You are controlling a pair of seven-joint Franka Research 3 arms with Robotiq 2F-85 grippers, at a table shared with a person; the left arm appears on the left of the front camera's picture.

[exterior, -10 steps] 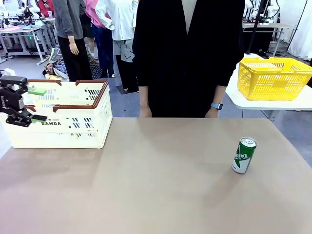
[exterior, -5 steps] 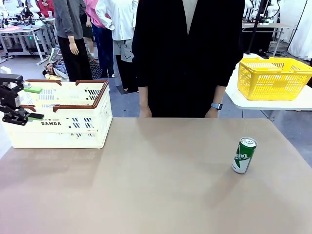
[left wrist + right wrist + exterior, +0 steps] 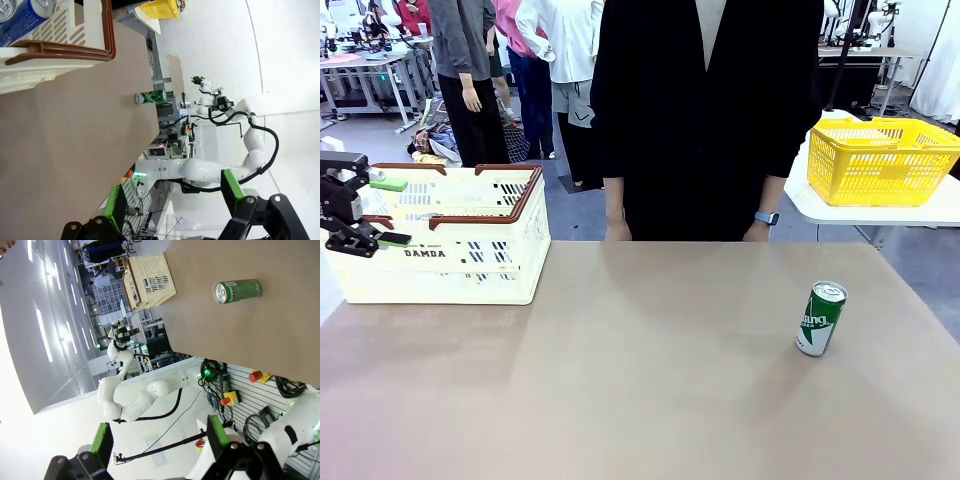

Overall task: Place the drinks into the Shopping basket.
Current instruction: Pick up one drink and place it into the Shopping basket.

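One counter (image 3: 640, 400), tan top. One person (image 3: 705, 120) in black stands at the far edge, arms down, a watch (image 3: 765, 217) on one wrist.

One shopping basket (image 3: 510, 262), cream with brown rim, sits at the counter's far left corner on my side; I also see it in the left wrist view (image 3: 45, 65) and far off in the right wrist view (image 3: 150, 280). One yellow basket (image 3: 880, 160) sits on a separate white side table (image 3: 920, 212) beyond the right end, well apart from the rest.

Two grippers. The left gripper (image 3: 388, 212) is at the picture's left edge, at the shopping basket's left end, turned sideways with one finger above the other. Its jaws are spread wide with nothing between them, and the left wrist view (image 3: 175, 200) confirms that. The right gripper (image 3: 160, 436) is also fully spread and empty, well back from the counter with the can far ahead of it.

I count three cans. Two blue cans (image 3: 22, 17) are inside the shopping basket, silver tops side by side at the corner of the left wrist view. One green can (image 3: 821, 318) stands upright on the counter's right side, near the right edge and well apart from the shopping basket. Nothing touches it. It also shows in both wrist views (image 3: 151, 97) (image 3: 237, 291).
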